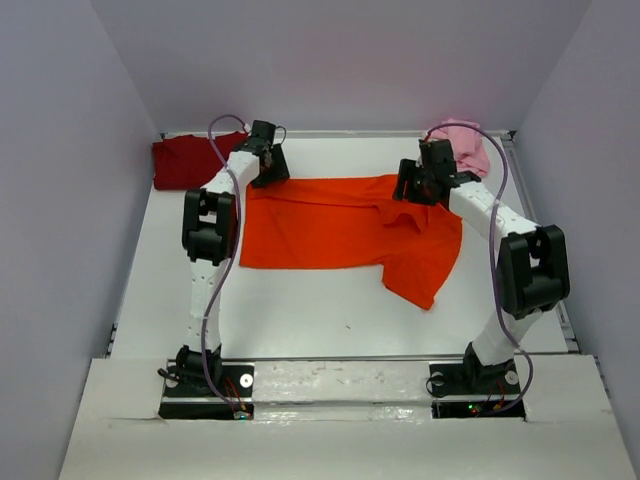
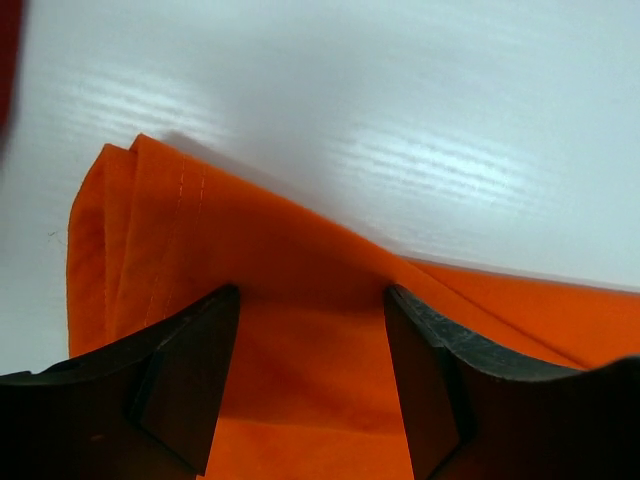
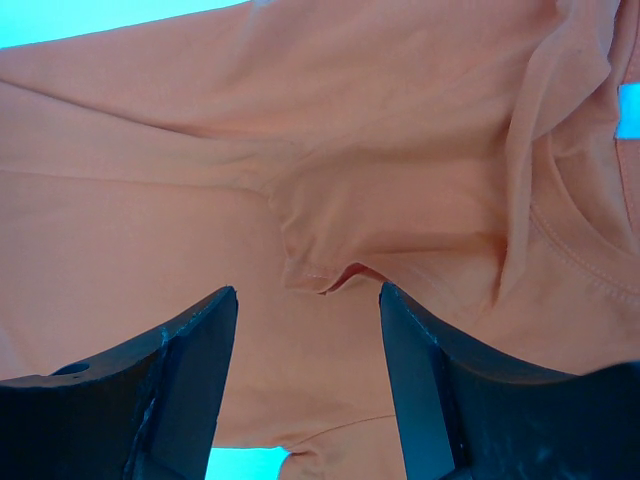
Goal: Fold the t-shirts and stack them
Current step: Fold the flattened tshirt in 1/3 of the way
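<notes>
The bright orange soft cloth t-shirt (image 1: 320, 225) lies spread flat, stretched between my two grippers. It is thin, limp fabric: light, with no stiffness, so I judge it will sag and drag wherever it is not held, and a pinch may catch one layer and miss the rest. The best holds look like the edges right under the fingertips. Below the left gripper (image 2: 312, 300) sits a layered corner (image 2: 120, 170) with several stacked edges showing; below the right gripper (image 3: 308, 300) a small sleeve hem (image 3: 320, 280) puckers up, with the collar (image 3: 590, 260) just off to that gripper's right.

The shirt's long axis runs from one gripper across to the other. The collar end points toward the right gripper and the hem end, as far as I can tell, toward the left. One loose flap trails from below the right gripper back toward that arm's base.

Both grippers are released, jaws spread wide, hovering low over the cloth and holding nothing. I cannot tell whether the fingertips touch the fabric.

Farther out, a dark red cloth t-shirt (image 1: 185, 162) lies folded just beyond the left gripper's outer side, and a pale pink cloth t-shirt (image 1: 465, 148) is crumpled just past the right gripper. All of it rests on the white table (image 1: 300, 310).
</notes>
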`<state>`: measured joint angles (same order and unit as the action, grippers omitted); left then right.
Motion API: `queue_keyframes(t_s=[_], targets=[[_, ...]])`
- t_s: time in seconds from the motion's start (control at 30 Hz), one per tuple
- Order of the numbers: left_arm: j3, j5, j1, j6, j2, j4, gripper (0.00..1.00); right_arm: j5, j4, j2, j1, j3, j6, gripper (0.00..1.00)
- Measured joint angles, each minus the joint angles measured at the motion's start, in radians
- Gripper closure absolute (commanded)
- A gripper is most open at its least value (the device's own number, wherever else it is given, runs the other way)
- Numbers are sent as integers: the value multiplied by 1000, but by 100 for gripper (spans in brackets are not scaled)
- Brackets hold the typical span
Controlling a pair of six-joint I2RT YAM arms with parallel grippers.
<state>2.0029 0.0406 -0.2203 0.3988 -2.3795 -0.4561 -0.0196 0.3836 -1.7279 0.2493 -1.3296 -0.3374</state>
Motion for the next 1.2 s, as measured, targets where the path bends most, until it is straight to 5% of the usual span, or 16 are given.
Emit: queue_keyframes(t_s=[0.27, 0.67, 1.2], targets=[[197, 16, 14, -9, -116, -43, 27, -55, 9, -139, -1, -108, 3, 35], [212, -15, 50, -7, -125, -42, 27, -130, 58, -557, -45, -496, 20, 35], [212, -40, 69, -4, -125, -38, 27, -343, 149, -452, -92, -465, 58, 33]])
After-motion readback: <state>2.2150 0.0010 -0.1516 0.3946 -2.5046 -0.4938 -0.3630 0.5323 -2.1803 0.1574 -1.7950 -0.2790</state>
